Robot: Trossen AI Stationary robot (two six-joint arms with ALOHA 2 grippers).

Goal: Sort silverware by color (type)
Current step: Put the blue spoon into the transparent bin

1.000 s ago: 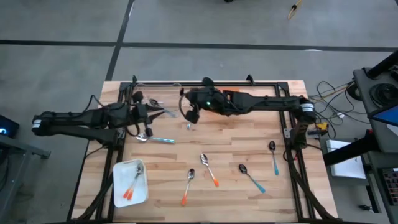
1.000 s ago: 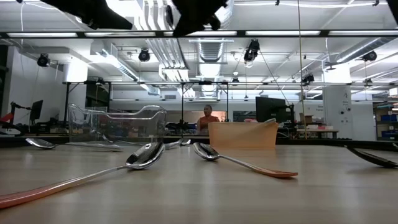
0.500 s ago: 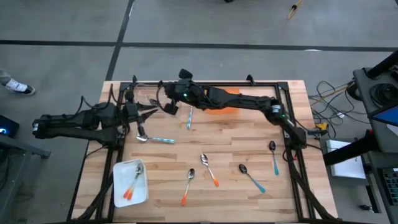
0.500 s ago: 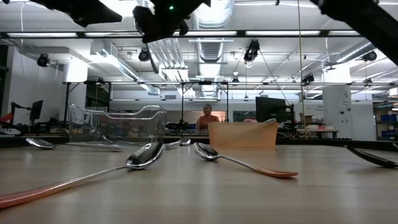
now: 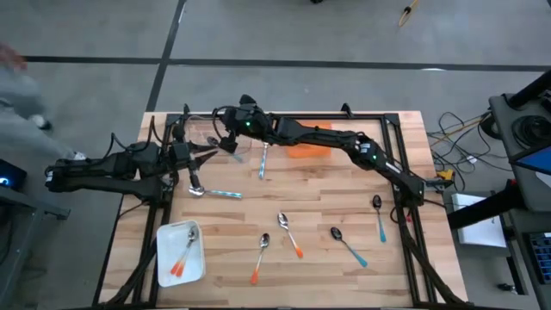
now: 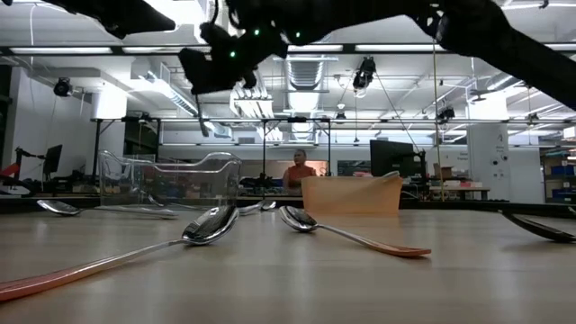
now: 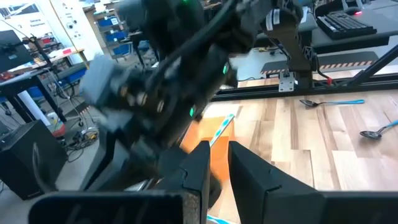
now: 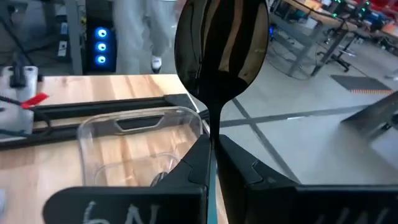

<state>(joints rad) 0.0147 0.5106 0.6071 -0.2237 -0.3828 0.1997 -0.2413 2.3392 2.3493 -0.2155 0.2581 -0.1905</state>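
My right gripper point(image 5: 226, 143) reaches over the table's far left and is shut on a dark-bowled spoon point(image 8: 221, 43), above the clear container point(image 8: 140, 146) point(image 5: 203, 132). In the low view it hangs high point(image 6: 214, 69) over that container point(image 6: 171, 180). My left gripper point(image 5: 193, 165) point(image 7: 219, 167) waits next to the container with a narrow open gap, above a light-blue-handled spoon point(image 5: 217, 194) lying flat. Another light-blue spoon point(image 5: 263, 160) lies near the orange container point(image 5: 308, 148). Two orange-handled spoons point(image 5: 289, 233) point(image 5: 261, 257) and two teal-handled spoons point(image 5: 349, 245) point(image 5: 379, 216) lie flat on the near half. My right gripper pinches the spoon between its two fingers at the neck point(image 8: 212, 134) just behind the bowl. The teal handle shows past the fingers, on the side away from the bowl. The spoon lies along the fingers, its bowl sticking out past the tips, lifted clear over the clear container.
A white tray point(image 5: 165, 258) at the near left corner holds two orange-handled spoons point(image 5: 182, 256). The black frame rails point(image 5: 370, 116) run along the far and side edges. A person stands in the room beyond the table point(image 8: 149, 31).
My right arm has swung toward the table's left along the far edge, carrying the spoon from near the orange container to above the clear container. This uncovered the light-blue spoon lying by the orange container.
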